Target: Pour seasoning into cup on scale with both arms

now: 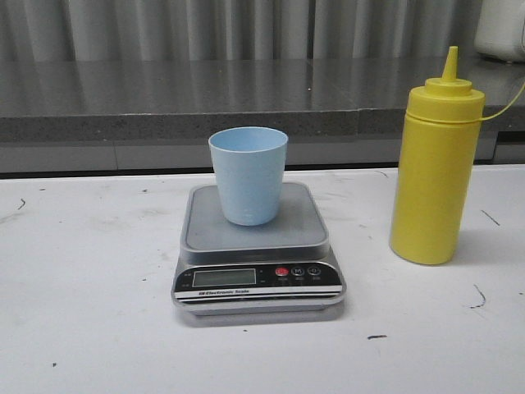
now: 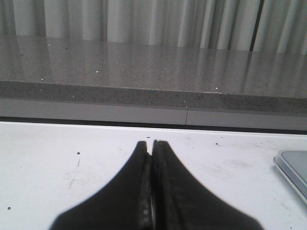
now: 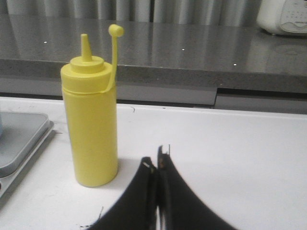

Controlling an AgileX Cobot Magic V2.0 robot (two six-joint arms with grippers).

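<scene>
Pale blue, the cup [image 1: 248,174] stands upright on my scale [image 1: 256,250], mid-surface [image 1: 90,312]. Right of it, apart, stands the yellow bottle [image 1: 435,168], cap tip dangling off. My left pincer [image 2: 152,143] and right pincer [image 3: 157,158] are both closed, empty.

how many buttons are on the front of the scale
3, in a row on the scale's black front panel, right of the display: a red button, then two dark buttons.

Prob lab/test bench, scuffed white table [image 1: 82,328], grey stone ledge [image 1: 123,107], corrugated metal wall [image 1: 164,29]
</scene>
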